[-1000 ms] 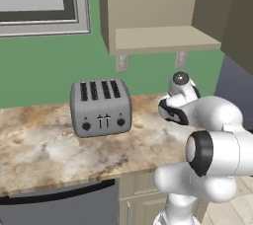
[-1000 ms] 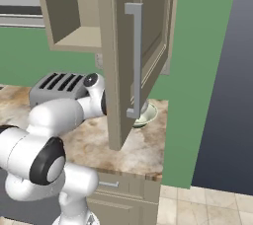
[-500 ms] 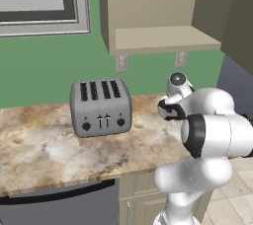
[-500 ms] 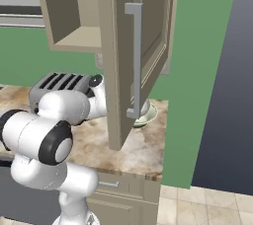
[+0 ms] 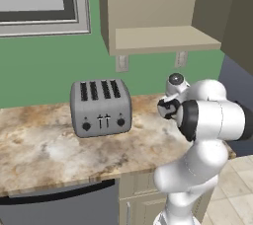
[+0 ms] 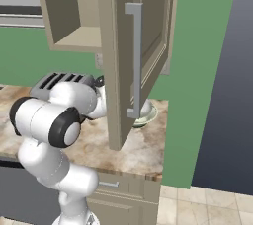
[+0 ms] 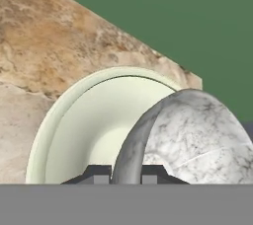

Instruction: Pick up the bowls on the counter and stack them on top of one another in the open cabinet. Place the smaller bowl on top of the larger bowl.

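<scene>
Gripping the rim of the smaller bowl (image 7: pixel 192 135), the hand (image 7: pixel 126 173) is closed down tight, its two dark fingertips (image 7: pixel 99 173) pinching the thin mottled wall from either side at the bottom of the hand view. The bowl is held tilted on edge, its rounded underside turned toward the right of that view, which I judge to follow from a rim pinch rather than a cradling hold; a lift should therefore be taken steadily, since a rim grip can let the bowl swing. Immediately behind the held bowl sits the larger bowl (image 7: pixel 94 130), pale green-cream, its open mouth facing the camera; whether the two bowls touch cannot be settled from this angle. It rests on the marbled tabletop (image 7: pixel 59 46) near the right end, close to the green wall, and in the right base view its rim (image 6: pixel 146 116) shows just past the hanging cabinet door (image 6: pixel 133 56). The toaster (image 5: pixel 101 107) stands well to the left of the work area. The open cabinet (image 5: pixel 165 36) hangs above, its shelf board bare, so neither bowl is yet placed. In my judgement, the larger bowl ought to go up first.
</scene>
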Controlling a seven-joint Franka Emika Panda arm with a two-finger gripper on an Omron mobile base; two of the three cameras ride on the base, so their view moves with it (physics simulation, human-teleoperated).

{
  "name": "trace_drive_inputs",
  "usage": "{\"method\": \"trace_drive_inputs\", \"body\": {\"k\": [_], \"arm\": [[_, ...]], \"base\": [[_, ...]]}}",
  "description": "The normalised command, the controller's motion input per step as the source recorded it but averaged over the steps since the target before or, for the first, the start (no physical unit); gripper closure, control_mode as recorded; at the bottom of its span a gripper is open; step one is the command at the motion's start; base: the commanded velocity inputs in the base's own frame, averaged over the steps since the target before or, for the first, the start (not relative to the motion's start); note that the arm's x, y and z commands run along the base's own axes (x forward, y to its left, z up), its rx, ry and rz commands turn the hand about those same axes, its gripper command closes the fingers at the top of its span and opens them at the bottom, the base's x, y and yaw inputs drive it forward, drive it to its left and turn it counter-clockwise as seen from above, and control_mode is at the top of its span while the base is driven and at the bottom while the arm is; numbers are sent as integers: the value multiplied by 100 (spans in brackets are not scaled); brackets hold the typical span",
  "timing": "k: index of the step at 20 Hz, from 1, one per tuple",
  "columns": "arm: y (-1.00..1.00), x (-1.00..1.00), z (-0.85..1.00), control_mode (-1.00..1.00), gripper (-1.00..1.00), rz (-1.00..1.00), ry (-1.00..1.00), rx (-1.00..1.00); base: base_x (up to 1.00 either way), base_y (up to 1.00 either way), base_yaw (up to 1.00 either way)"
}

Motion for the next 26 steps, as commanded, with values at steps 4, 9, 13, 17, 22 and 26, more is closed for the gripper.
{"method": "trace_drive_inputs", "body": {"k": [4, 9, 13, 17, 22, 26], "arm": [[-10, 23, -24, -100, 100, 0, 1, 0], [-10, 23, -24, -100, 100, 0, 1, 0], [-7, 26, -23, -100, 100, 0, 1, 0], [-3, 28, -22, -100, 100, 0, 0, 0], [0, 10, -17, -100, -100, 0, 0, 0], [0, 1, -14, -100, -100, 0, 0, 0]], "base": [[0, 0, 0], [0, 0, 0], [0, 0, 0], [0, 0, 0], [0, 0, 0], [0, 0, 0]]}}
